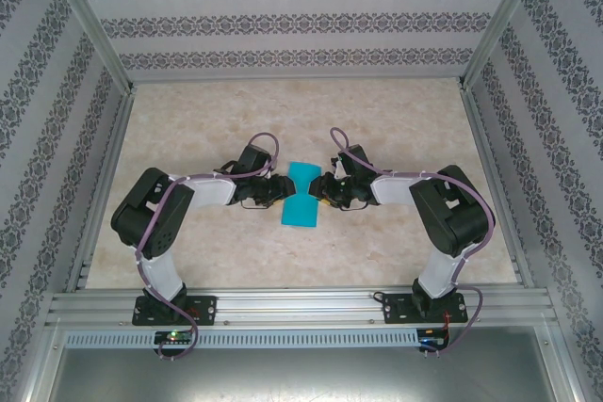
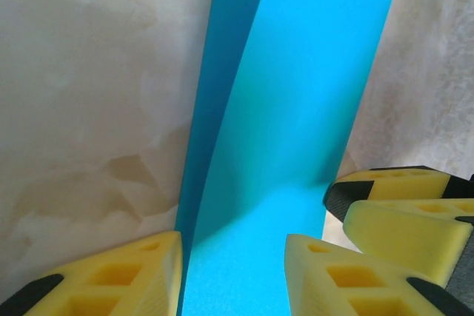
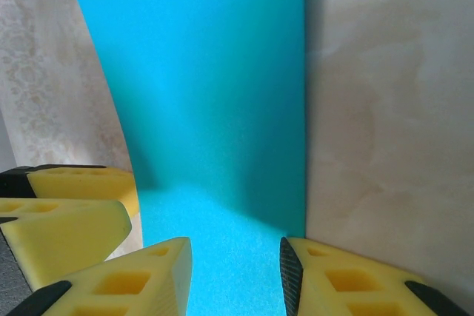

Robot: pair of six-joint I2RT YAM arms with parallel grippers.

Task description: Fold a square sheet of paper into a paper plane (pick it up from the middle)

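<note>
We judged an early fold in hand: the square sheet of paper (image 1: 301,197) lay bowed at the centre of the table (image 1: 396,120), with the left gripper (image 1: 271,191) and right gripper (image 1: 328,189) part-open astride its edges, so the next move required a firm creasing pinch.

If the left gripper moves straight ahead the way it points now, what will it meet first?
Most likely the square sheet of paper, curving up right in front of the left gripper.

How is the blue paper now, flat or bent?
Bent, not flat: the square sheet of paper looks pinched narrow at its middle from above, and its edges curve in both wrist views. A sharp crease? Cannot tell.
</note>
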